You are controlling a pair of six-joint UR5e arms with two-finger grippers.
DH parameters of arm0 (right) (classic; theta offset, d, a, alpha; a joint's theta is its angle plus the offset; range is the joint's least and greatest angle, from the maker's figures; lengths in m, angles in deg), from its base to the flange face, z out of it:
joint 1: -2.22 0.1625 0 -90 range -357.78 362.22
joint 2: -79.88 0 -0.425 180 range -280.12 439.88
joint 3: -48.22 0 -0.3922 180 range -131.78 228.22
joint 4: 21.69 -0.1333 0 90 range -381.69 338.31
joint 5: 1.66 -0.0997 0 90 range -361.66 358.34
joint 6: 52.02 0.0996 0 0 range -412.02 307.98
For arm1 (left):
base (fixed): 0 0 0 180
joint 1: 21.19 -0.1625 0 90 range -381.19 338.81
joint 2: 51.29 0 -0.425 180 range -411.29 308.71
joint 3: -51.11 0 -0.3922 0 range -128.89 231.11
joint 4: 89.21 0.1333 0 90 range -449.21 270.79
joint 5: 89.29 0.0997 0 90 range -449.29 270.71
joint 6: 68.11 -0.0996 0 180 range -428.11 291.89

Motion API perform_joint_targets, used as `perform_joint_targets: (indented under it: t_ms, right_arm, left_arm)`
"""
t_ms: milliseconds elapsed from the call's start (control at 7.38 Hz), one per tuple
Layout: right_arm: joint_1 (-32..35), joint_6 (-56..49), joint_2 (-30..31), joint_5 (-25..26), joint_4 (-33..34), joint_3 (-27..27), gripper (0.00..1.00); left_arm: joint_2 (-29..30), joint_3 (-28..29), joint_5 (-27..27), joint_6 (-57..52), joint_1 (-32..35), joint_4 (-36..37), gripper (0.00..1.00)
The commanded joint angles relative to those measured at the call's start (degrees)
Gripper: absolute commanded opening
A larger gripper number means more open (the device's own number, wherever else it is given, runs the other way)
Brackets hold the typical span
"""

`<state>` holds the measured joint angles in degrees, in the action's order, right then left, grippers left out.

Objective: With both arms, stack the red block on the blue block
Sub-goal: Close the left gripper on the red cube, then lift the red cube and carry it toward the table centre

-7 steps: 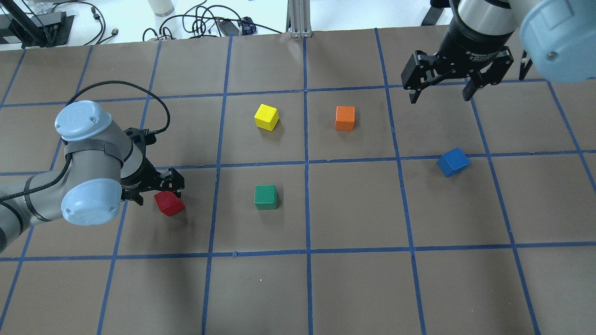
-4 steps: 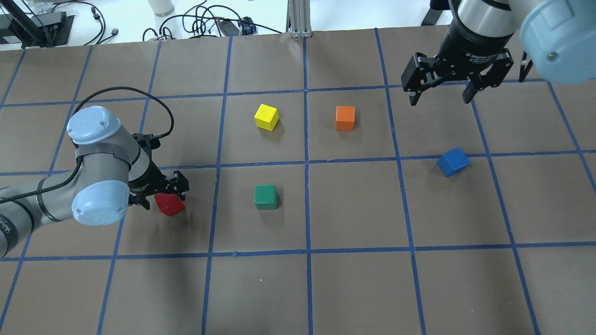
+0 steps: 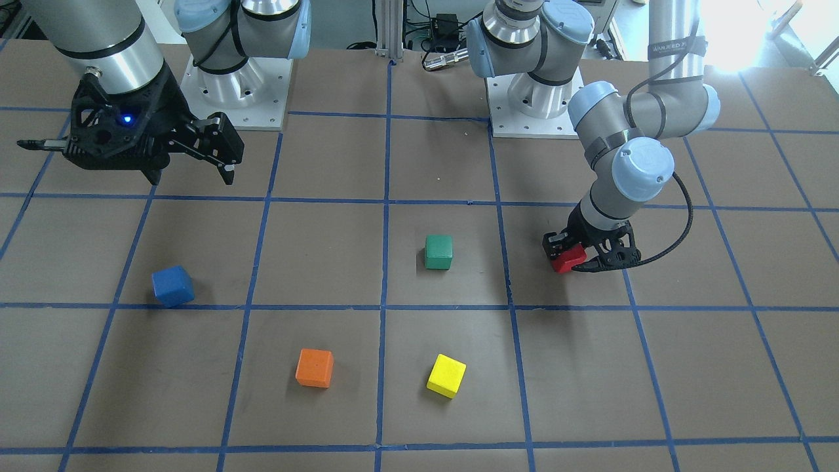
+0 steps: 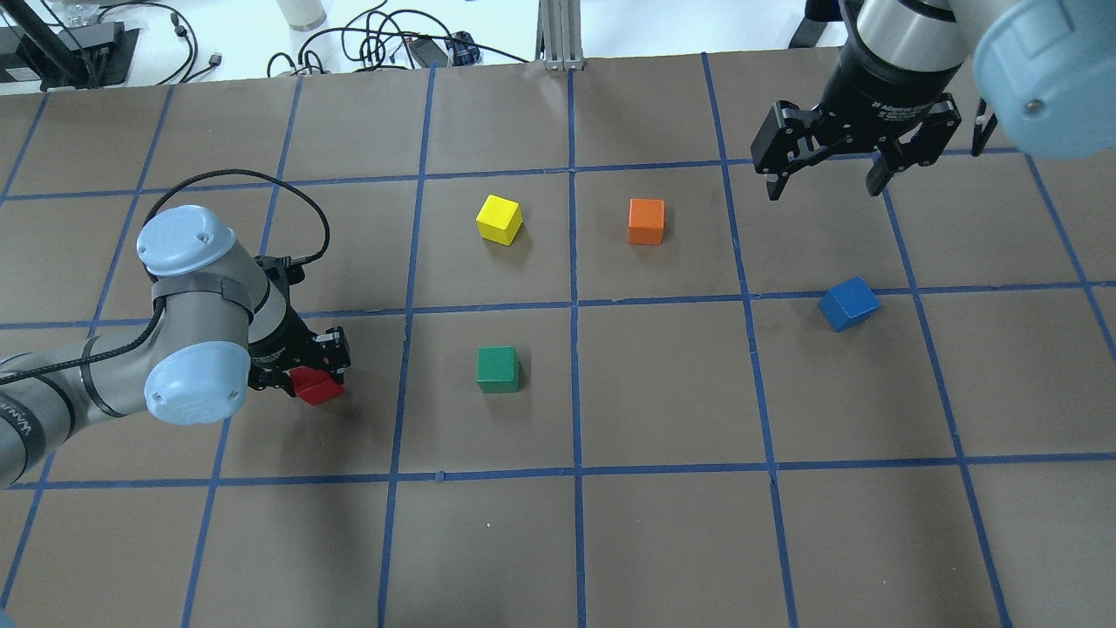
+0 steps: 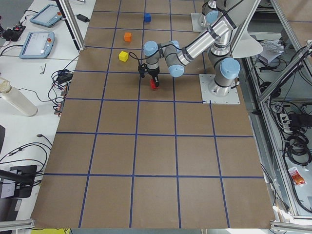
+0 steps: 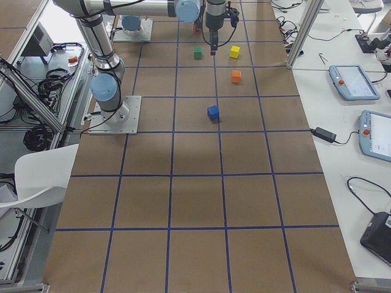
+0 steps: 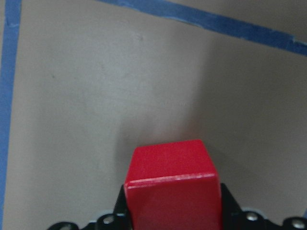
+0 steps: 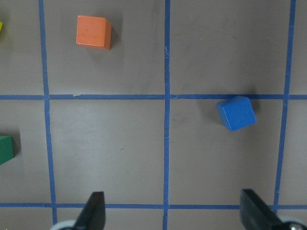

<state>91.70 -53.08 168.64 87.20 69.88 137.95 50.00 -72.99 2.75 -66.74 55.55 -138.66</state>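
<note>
The red block (image 4: 319,388) lies on the brown table at the left; it also shows in the front view (image 3: 569,260) and fills the bottom of the left wrist view (image 7: 171,187). My left gripper (image 4: 305,377) is low over it, with its fingers (image 7: 121,207) shut against the block's two sides. The blue block (image 4: 848,303) lies turned on a tape line at the right, also in the right wrist view (image 8: 236,113). My right gripper (image 4: 822,179) hangs open and empty high above the table, beyond the blue block.
A green block (image 4: 497,369) sits right of the red one. A yellow block (image 4: 499,218) and an orange block (image 4: 646,221) sit farther back near the middle. Cables and a metal post line the far edge. Blue tape marks a grid.
My left gripper has moved down over the red block and closed around it. The right gripper has barely shifted. The blocks have stayed in place.
</note>
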Motion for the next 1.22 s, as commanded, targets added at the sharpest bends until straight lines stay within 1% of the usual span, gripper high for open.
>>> perform_joint_targets:
  t_ms: [0,136,271,407,542,678,814,949,1085]
  right_arm:
    - [0.0,-0.1,0.0,0.1,0.0,0.0,1.00]
    - [0.0,-0.1,0.0,0.1,0.0,-0.1,1.00]
    - [0.0,-0.2,0.0,0.1,0.0,-0.1,1.00]
    - [0.0,-0.3,-0.1,0.1,0.0,-0.1,1.00]
    - [0.0,-0.3,-0.1,0.1,0.1,-0.3,1.00]
    - [0.0,-0.3,-0.1,0.1,0.2,-0.3,1.00]
    - [0.0,-0.3,-0.1,0.1,0.1,-0.3,1.00]
    - [0.0,0.0,0.0,0.1,0.0,-0.2,1.00]
    - [0.0,-0.2,-0.1,0.1,0.1,-0.2,1.00]
  left_arm:
    - [-0.2,6.5,0.5,-2.5,2.7,-1.3,0.18]
    - [0.4,11.5,0.4,-3.6,6.9,-3.9,0.18]
    - [0.6,17.4,-0.6,-3.4,11.2,-9.0,0.16]
    - [1.9,24.2,-5.2,-2.4,14.5,-15.2,0.14]
    - [3.8,28.4,-6.6,1.0,19.3,-17.7,0.12]
    - [6.0,30.6,-6.7,5.5,24.9,-17.3,0.12]
    - [8.6,31.6,-6.7,10.8,28.9,-16.8,0.12]
    - [11.0,32.4,-6.7,13.6,32.3,-15.6,0.12]
    - [13.9,32.9,-6.8,16.9,35.5,-13.0,0.11]
